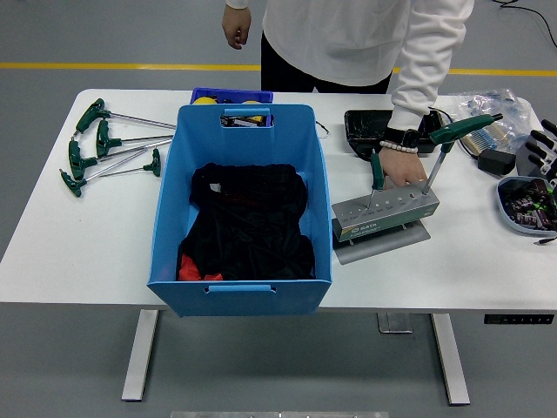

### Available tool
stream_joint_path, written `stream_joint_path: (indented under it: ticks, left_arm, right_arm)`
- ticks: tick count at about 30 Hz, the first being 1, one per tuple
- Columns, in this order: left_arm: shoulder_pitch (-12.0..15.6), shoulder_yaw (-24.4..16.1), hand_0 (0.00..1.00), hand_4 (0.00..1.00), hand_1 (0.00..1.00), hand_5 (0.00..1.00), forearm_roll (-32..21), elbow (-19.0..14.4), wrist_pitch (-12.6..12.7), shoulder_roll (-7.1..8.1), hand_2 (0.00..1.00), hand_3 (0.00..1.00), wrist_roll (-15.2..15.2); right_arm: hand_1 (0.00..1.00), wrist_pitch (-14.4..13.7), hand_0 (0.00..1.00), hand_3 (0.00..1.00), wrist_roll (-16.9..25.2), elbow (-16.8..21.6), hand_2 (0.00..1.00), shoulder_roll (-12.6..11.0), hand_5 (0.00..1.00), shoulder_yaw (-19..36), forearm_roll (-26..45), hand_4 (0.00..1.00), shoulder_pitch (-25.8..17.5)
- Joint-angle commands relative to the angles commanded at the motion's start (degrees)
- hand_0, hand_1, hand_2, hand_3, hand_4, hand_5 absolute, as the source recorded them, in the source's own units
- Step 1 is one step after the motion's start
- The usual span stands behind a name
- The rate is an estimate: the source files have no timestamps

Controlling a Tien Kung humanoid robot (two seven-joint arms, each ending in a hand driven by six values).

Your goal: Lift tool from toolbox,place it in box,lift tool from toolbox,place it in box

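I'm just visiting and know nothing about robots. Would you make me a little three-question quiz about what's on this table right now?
1. True or false: the blue bin holds dark cloth.
2. How many green-handled tools stand in the grey tool holder?
3. Where does the person's hand rest? A) on the loose T-handle wrenches at the left; B) at the tool holder's far edge; C) inside the bin.

Key
1. True.
2. Two: a short one and a taller one.
3. B.

The robot's right hand shows only at the right edge; the left is out of view.
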Motion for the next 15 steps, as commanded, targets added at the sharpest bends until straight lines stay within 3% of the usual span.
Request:
stream_joint_path:
  ticks: [6, 7, 12, 13, 15]
  left_arm:
    - [0.0, -0.5, 0.748, 0.715, 0.741, 0.635, 0.5, 0.0, 0.0, -0.06, 0.820, 0.762, 0.1]
    - [0.0, -0.6, 0.747, 0.718, 0.740, 0.637, 0.6, 0.0, 0.1, -0.07, 0.819, 0.763, 0.1]
    - [0.0, -0.8, 0.747, 0.718, 0.740, 0.637, 1.0, 0.0, 0.1, -0.07, 0.819, 0.763, 0.2]
    - [0.0, -0.9, 0.748, 0.718, 0.741, 0.637, 1.0, 0.0, 0.1, -0.05, 0.820, 0.763, 0.2]
    - [0.0, -0.9, 0.748, 0.718, 0.741, 0.637, 1.1, 0.0, 0.1, -0.03, 0.820, 0.763, 0.2]
  right_arm:
    - [0.871, -0.9, 0.966, 0.914, 1.5, 0.0, 0.883, -2.7, 0.993, -1.3, -5.0, 0.998, 1.7]
    - [0.923, -0.9, 0.995, 0.952, 2.0, 0.0, 0.922, -3.3, 0.792, -1.7, -6.5, 0.998, 2.2]
    - [0.923, -2.3, 0.995, 0.952, 6.6, -0.2, 0.922, -7.8, 0.792, -5.4, -16.9, 0.998, 5.6]
    - [0.957, -2.9, 0.998, 0.980, 7.5, -0.2, 0.955, -8.7, 0.673, -6.3, -18.7, 0.998, 6.4]
    - [0.957, -4.3, 0.998, 0.980, 9.3, -0.4, 0.955, -10.8, 0.673, -8.4, -23.9, 0.998, 8.1]
